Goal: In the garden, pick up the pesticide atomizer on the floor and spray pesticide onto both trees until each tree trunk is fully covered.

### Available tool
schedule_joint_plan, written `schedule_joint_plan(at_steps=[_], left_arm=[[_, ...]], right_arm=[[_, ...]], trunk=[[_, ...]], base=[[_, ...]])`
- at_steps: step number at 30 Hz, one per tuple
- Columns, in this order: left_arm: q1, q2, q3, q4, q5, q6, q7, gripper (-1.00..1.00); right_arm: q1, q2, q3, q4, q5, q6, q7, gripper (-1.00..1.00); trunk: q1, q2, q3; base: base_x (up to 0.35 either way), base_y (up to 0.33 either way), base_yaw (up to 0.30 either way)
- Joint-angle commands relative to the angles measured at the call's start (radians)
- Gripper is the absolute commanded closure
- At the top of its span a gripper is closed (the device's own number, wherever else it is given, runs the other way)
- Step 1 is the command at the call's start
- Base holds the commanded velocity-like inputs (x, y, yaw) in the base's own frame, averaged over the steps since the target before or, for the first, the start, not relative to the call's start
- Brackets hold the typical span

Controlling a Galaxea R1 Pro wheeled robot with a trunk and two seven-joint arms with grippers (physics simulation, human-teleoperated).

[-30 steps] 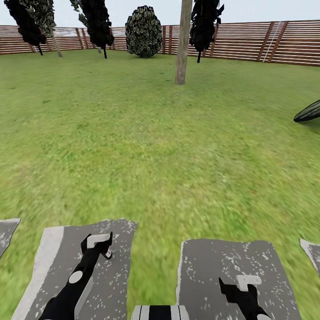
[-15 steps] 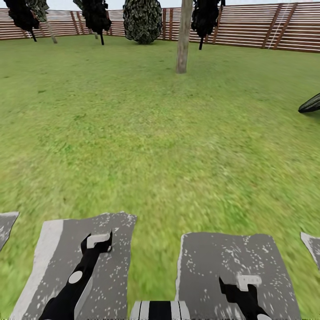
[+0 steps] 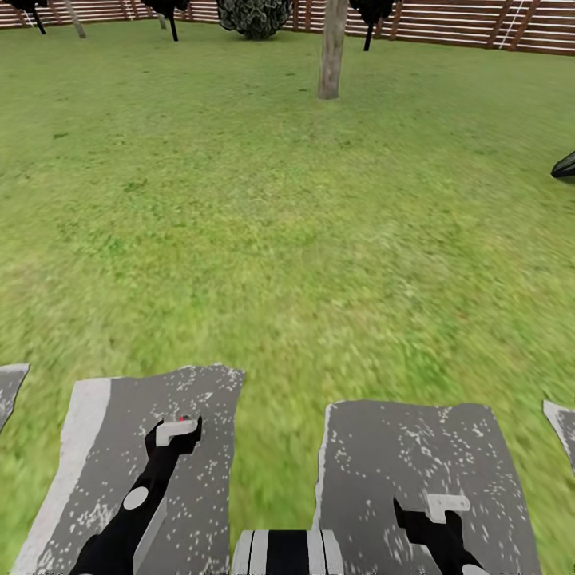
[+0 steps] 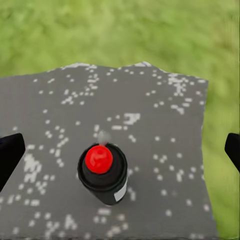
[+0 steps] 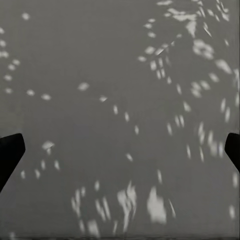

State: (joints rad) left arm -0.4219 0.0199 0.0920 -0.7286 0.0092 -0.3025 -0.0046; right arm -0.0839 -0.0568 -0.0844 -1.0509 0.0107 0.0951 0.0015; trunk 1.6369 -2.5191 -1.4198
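The pesticide atomizer (image 4: 102,175), a small black bottle with a red top and a pale label, stands upright on a grey speckled slab (image 4: 165,115). It sits between the left gripper's fingertips (image 4: 10,152), which are spread wide apart and do not touch it. In the head view my left gripper (image 3: 177,434) hangs open over that slab (image 3: 96,447), with a speck of the atomizer's red top (image 3: 185,418) just beyond it. My right gripper (image 3: 443,507) is open over another slab (image 3: 399,455) and holds nothing. A thick beige tree trunk (image 3: 331,48) stands far ahead on the lawn.
Green grass (image 3: 279,224) stretches from the slabs to a brown slat fence (image 3: 479,24). A round bush (image 3: 254,14) and thin dark trees (image 3: 172,20) line the fence. A dark object (image 3: 564,165) lies at the right edge. A thinner pale trunk (image 3: 76,20) stands far left.
The whole head view has slid, so fence, trees and trunk sit higher and the sky is gone: the camera moved. Both arms keep their pose. The red top now peeks out by the left gripper.
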Motion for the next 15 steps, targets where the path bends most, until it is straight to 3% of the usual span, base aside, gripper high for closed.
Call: schedule_joint_plan(at_steps=[1, 8, 15], left_arm=[[0.0, 0.0, 0.0, 0.0, 0.0, 0.0, 0.0, -1.0], [0.0, 0.0, 0.0, 0.0, 0.0, -0.001, 0.0, -1.0], [0.0, 0.0, 0.0, 0.0, 0.0, 0.0, -0.001, -1.0]], right_arm=[[0.0, 0.0, 0.0, 0.0, 0.0, 0.0, 0.0, -1.0], [0.0, 0.0, 0.0, 0.0, 0.0, 0.0, 0.0, -1.0], [0.0, 0.0, -0.001, 0.0, 0.0, 0.0, 0.0, -1.0]], trunk=[[0.0, 0.0, -0.006], [0.004, -0.002, -0.043], [0.004, -0.002, -0.046]], base=[[0.0, 0.0, 0.0], [0.0, 0.0, 0.0], [0.0, 0.0, 0.005]])
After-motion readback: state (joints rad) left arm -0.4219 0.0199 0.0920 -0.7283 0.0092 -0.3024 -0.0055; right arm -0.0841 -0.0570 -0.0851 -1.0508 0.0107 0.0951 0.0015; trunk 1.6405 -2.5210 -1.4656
